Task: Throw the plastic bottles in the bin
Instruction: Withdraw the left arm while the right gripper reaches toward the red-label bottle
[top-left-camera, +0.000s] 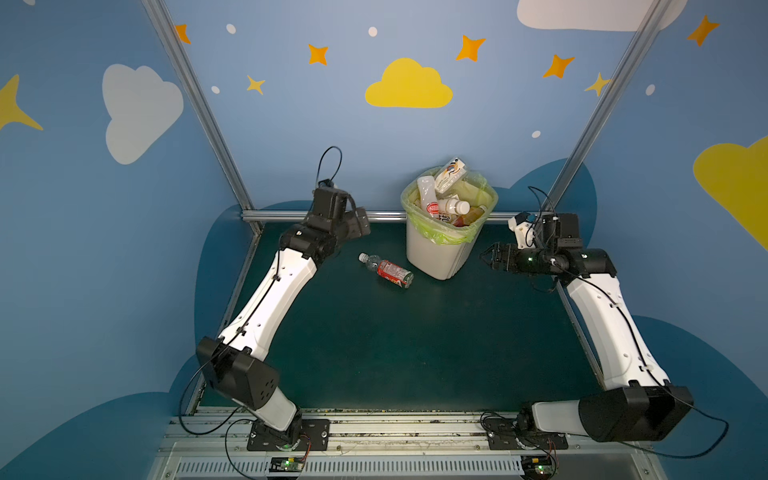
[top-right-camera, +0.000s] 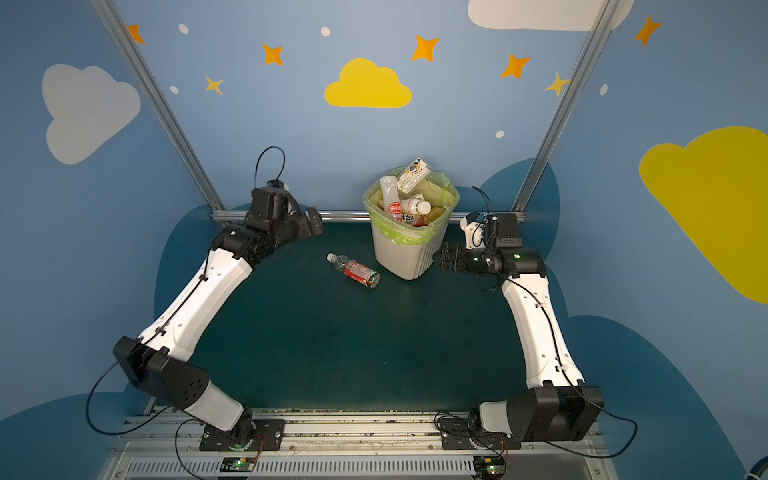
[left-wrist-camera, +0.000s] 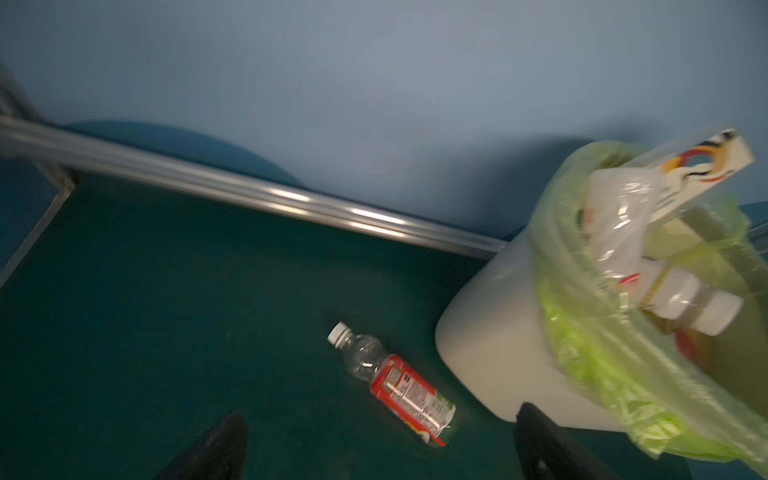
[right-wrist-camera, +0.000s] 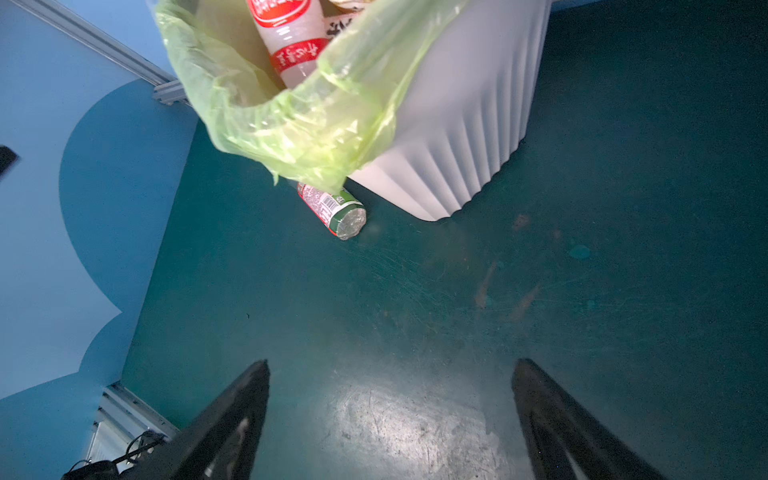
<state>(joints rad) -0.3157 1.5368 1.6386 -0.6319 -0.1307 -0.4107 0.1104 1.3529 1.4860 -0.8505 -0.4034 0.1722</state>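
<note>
The near part of the dark green bench (top-left-camera: 374, 353) has nothing on it. A bit farther back lies a plastic bottle (top-left-camera: 388, 271). It is on its side, so it could roll. Its white cap points to the left arm's side and its flat bottom points to the bin (top-left-camera: 432, 253). It is just beside the bin but not touching it. I think it is the only one not yet thrown away.

The left end effector (top-left-camera: 360, 222) hangs up in the air behind the bottle. It is wide open and holds nothing. Its own camera is blurry, but it looks down at the bottle between its two fingers (left-wrist-camera: 224, 440), so I think this arm will go down and grab it.

The right end effector (top-left-camera: 489, 257) is on the other side of the bin, close to its wall. It is also wide open and empty. The bin stands between it and the bottle, so it is not in a good place to help.

The bin is at the back, by the metal rail (top-left-camera: 374, 215). A yellow-green bag (top-left-camera: 432, 235) is folded over its rim so it cannot slip in. The other bottles (top-left-camera: 451, 205) fill it to the top, and a white box (top-left-camera: 451, 174) pokes out. A new bottle may slide off the pile.
</note>
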